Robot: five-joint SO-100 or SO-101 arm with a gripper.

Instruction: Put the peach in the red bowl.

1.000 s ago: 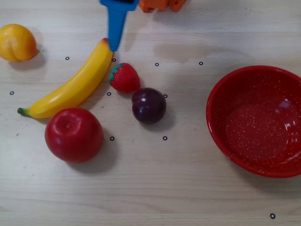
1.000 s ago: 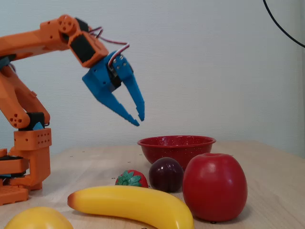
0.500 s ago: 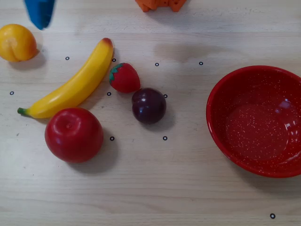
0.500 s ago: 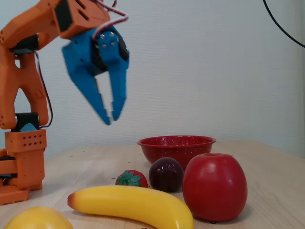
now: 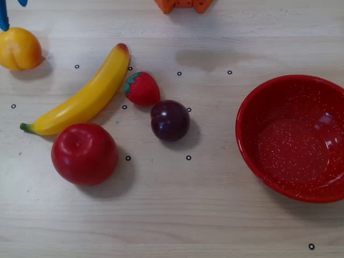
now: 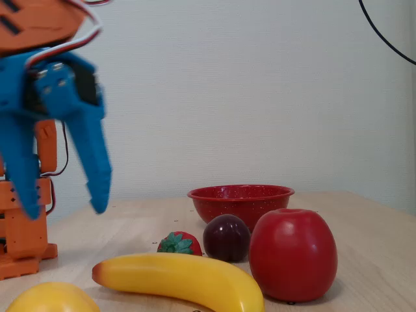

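Note:
The peach (image 5: 19, 49), round and yellow-orange with a crease, lies at the far left of the table in the overhead view; in the fixed view only its top (image 6: 51, 299) shows at the bottom left. The red speckled bowl (image 5: 294, 137) stands empty at the right; in the fixed view its rim (image 6: 240, 193) shows at the back. My blue gripper (image 6: 64, 209) hangs open and empty above the table, behind and above the peach. In the overhead view only its fingertips (image 5: 4, 21) show at the top left corner, just above the peach.
A yellow banana (image 5: 85, 95), a red apple (image 5: 84, 153), a strawberry (image 5: 142, 88) and a dark purple plum (image 5: 170, 120) lie between the peach and the bowl. The orange arm base (image 5: 184, 5) stands at the top edge.

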